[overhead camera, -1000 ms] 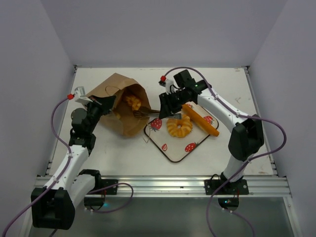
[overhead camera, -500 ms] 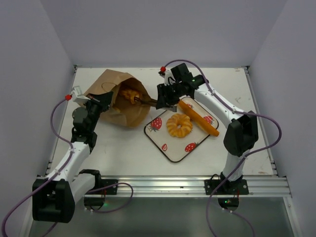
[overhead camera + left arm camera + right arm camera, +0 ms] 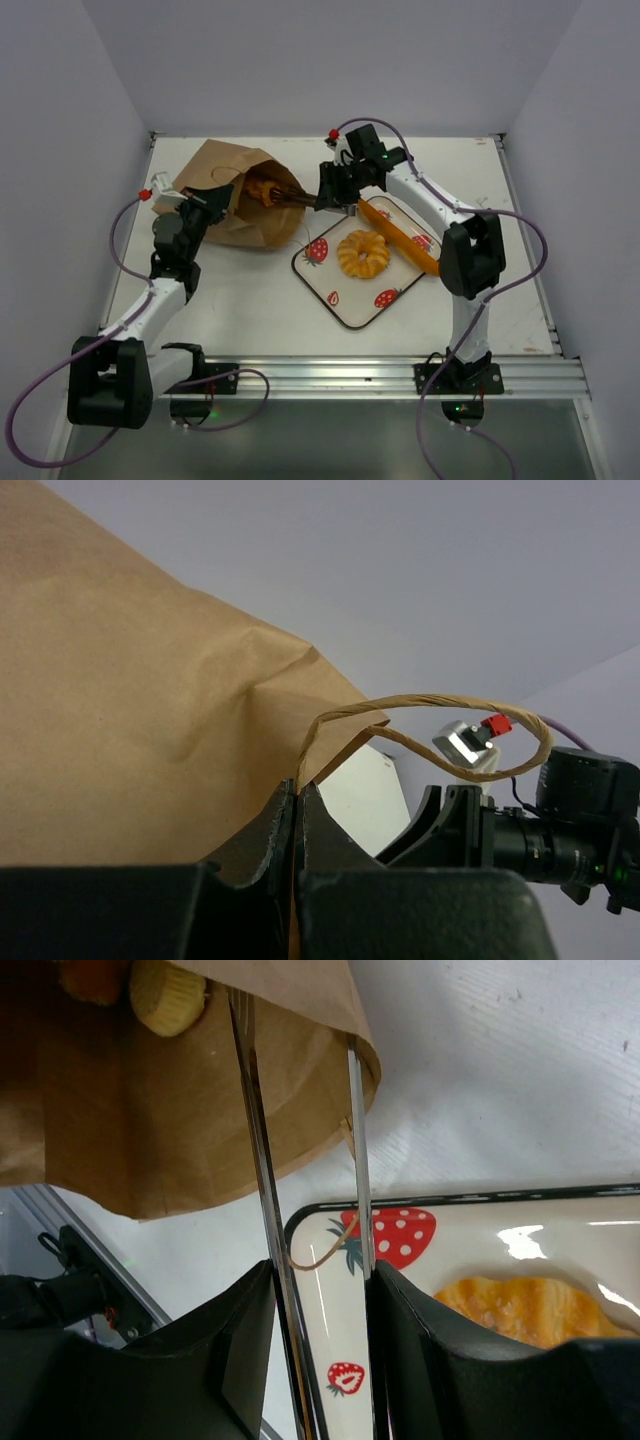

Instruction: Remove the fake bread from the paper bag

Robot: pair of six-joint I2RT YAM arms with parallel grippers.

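Observation:
The brown paper bag [image 3: 232, 205] lies on its side at the far left, mouth facing right. My left gripper [image 3: 212, 203] is shut on its rim, beside a loop handle [image 3: 430, 730]; the jaws [image 3: 297, 788] pinch the paper [image 3: 120, 710]. My right gripper [image 3: 333, 188] holds metal tongs [image 3: 296, 199] whose arms [image 3: 256, 1110] reach into the bag's mouth [image 3: 130, 1130]. Golden fake bread [image 3: 264, 190] shows inside, with a small bun [image 3: 165, 996] close to the tong tips. A ring doughnut [image 3: 363, 254] and a baguette [image 3: 398, 236] lie on the tray.
The white strawberry-printed tray [image 3: 340, 308] sits right of the bag, its black rim [image 3: 450, 1198] under the tongs. A loose bag handle [image 3: 322, 1254] droops over the tray's corner. Grey walls enclose the table on three sides.
My right gripper has moved away from me and left, pushing the tongs deeper into the bag's mouth. The left gripper has barely moved, while the bag's mouth has shifted away from me.

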